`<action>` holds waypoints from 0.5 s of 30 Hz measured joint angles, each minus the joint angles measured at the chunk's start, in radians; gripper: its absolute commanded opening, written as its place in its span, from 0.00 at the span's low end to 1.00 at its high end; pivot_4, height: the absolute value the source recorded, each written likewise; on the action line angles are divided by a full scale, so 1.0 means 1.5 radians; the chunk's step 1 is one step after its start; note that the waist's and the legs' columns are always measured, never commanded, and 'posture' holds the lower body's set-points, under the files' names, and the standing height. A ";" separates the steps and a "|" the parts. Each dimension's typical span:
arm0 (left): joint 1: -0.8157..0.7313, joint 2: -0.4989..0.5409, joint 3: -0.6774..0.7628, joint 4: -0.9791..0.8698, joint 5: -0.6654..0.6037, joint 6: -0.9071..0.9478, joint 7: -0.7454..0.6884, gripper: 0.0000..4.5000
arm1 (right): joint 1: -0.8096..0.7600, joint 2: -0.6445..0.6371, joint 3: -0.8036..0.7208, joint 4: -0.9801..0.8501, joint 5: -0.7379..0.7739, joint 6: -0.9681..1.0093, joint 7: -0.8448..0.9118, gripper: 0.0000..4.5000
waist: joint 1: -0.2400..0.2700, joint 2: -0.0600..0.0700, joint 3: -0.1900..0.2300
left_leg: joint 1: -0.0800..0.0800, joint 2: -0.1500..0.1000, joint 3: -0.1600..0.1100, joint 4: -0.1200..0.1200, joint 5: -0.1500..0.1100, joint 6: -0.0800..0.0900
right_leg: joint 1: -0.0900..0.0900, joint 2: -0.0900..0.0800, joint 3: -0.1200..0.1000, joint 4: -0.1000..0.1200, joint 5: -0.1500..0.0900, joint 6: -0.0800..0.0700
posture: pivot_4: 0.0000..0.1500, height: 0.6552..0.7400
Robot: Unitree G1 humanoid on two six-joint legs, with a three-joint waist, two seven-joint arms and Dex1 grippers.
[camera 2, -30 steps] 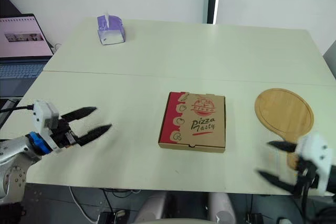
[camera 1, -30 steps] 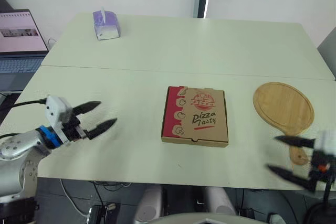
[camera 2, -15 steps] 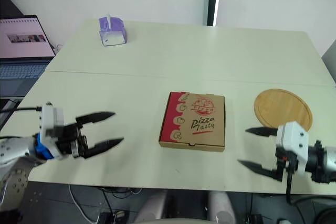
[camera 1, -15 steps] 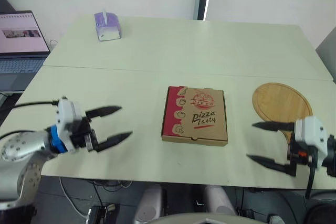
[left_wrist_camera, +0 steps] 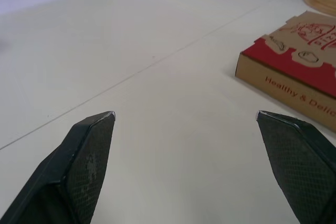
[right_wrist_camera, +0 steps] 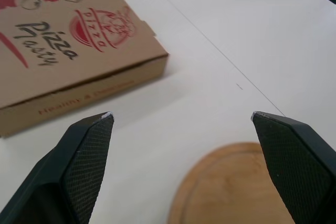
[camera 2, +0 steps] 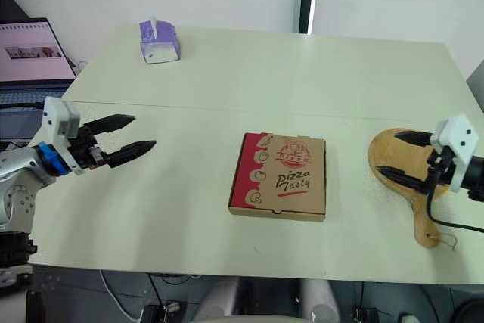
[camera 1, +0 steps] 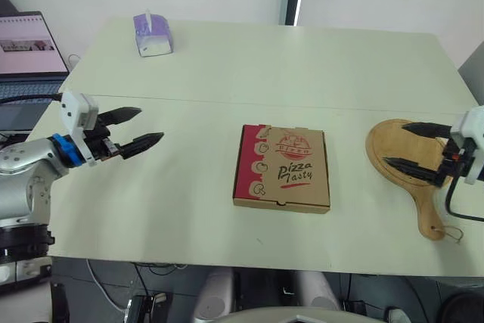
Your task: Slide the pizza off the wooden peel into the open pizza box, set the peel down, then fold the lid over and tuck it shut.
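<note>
Pizza box [camera 1: 281, 168]: flat square cardboard, kraft brown with a red band down its left side and "Pizza Tasty" print on top. It sits mid-tabletop with the lid down flat, so its contents are hidden.

Peel [camera 1: 412, 164]: pale wood, round blade with a groove ring near the rim and a short handle pointing toward the robot. A cord loop [camera 1: 451, 234] hangs at the handle end. It lies flat on the tabletop [camera 1: 227, 73], right of the box and apart from it, with the blade surface bare.

Left pincer [camera 1: 150, 124]: released, fingers spread, holding nothing, above the tabletop well left of the box.

Right pincer [camera 1: 394, 144]: released and holding nothing, over the peel's blade. It doesn't touch the wood.

Head views show the full layout. A purple tissue box [camera 1: 153, 34] sits at the far left, a laptop [camera 1: 26, 43] sits off the left edge, and a seam [camera 1: 189, 100] runs across the off-white tabletop.

Left wrist view adds the box's side wall with red "Healthy & Delic..." lettering. Black finger pads [left_wrist_camera: 86, 145] are cross-hatched.

Right wrist view adds the box's right side wall and the peel's rim between its fingers.
</note>
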 measured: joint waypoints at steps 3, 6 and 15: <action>-0.004 0.011 0.007 0.074 0.014 -0.035 -0.008 0.99 | 0.009 -0.033 -0.045 0.068 -0.007 -0.029 0.021 1.00 | 0.000 0.000 0.000 | 0.000 0.000 0.000 0.000 0.000 0.000 | 0.000 0.000 0.000 0.000 0.000 0.000 | 1.00 1.00; -0.011 0.027 0.015 0.149 0.029 -0.070 -0.013 0.99 | 0.019 -0.060 -0.076 0.144 -0.025 -0.058 0.044 1.00 | -0.001 0.000 0.000 | 0.001 0.000 0.000 0.000 0.000 0.000 | 0.000 0.000 0.000 0.001 0.000 0.000 | 1.00 1.00; -0.017 0.035 0.018 0.211 0.070 -0.115 0.018 0.99 | 0.090 -0.112 -0.135 0.217 -0.033 -0.052 0.106 1.00 | -0.004 0.000 0.000 | 0.001 0.000 0.000 0.000 0.000 0.000 | 0.000 0.000 0.000 0.001 0.000 0.000 | 1.00 1.00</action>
